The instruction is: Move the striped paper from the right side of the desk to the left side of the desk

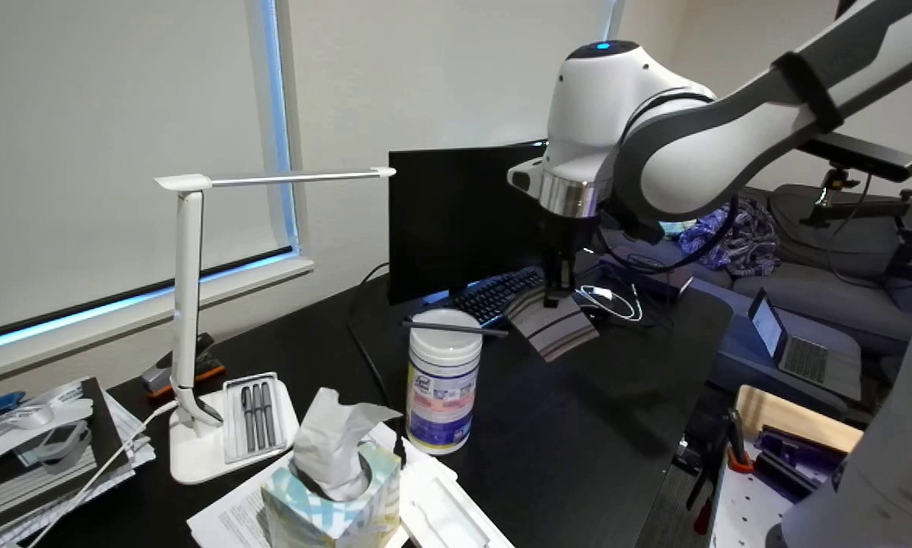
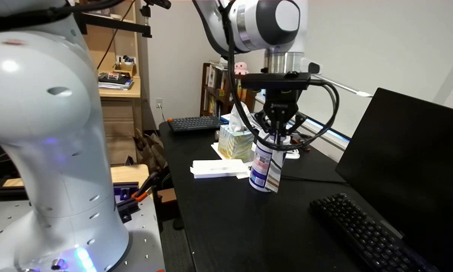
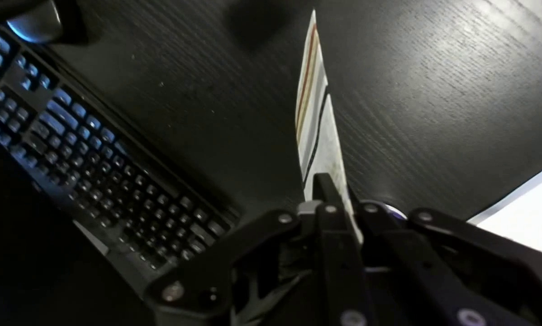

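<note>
The striped paper [image 1: 553, 331] is a small sheet with dark, white and brown stripes. My gripper [image 1: 553, 298] is shut on one end of it and holds it tilted above the black desk [image 1: 578, 449]. In an exterior view the paper [image 2: 275, 173] hangs nearly edge-on below the gripper [image 2: 277, 140], in front of the white canister [image 2: 259, 166]. In the wrist view the paper [image 3: 314, 113] extends away from between the fingers [image 3: 341, 194], over the bare desk top [image 3: 198, 90].
The canister [image 1: 442, 396] stands upright with a dark stick across its lid. A monitor [image 1: 463, 221] and keyboard [image 1: 502, 295] stand behind the paper. A tissue box [image 1: 334, 502], white tray [image 1: 448, 506], plain papers [image 1: 231, 514] and white lamp [image 1: 188, 304] stand nearby.
</note>
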{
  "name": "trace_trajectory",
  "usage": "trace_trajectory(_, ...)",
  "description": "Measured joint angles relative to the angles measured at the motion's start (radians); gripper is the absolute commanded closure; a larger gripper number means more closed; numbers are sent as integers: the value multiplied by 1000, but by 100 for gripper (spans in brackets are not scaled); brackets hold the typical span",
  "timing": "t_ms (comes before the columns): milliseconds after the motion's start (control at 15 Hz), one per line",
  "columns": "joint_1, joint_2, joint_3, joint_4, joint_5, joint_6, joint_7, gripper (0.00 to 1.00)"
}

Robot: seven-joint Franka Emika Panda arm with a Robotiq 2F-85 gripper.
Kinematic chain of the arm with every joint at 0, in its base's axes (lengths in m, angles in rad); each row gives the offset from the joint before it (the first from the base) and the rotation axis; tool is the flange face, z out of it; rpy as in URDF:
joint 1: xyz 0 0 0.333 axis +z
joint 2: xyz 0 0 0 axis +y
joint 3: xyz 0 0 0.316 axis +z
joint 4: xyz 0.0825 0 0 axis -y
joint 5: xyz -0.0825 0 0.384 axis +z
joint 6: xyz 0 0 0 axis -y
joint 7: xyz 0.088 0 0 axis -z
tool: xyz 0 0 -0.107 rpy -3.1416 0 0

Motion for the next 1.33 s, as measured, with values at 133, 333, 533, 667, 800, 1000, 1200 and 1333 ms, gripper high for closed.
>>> trace_trajectory(133,40,-1,33,-1,0,-2,-22,100)
trace_trajectory(333,91,-16,59,-2,19,-37,-77,99)
trace_trajectory(533,95,-50,53,-2,23,-83,-113,99)
trace_trajectory(667,93,-57,48,-2,24,-86,-123,100)
trace_trajectory(800,93,-57,48,-2,23,-86,-123,100)
trace_trajectory(1000,104,-48,51,-17,40,-77,-123,100)
trace_trajectory(1200,158,-30,66,-74,136,39,-125,100)
trace_trajectory(1333,208,-9,84,-112,210,157,-125,100)
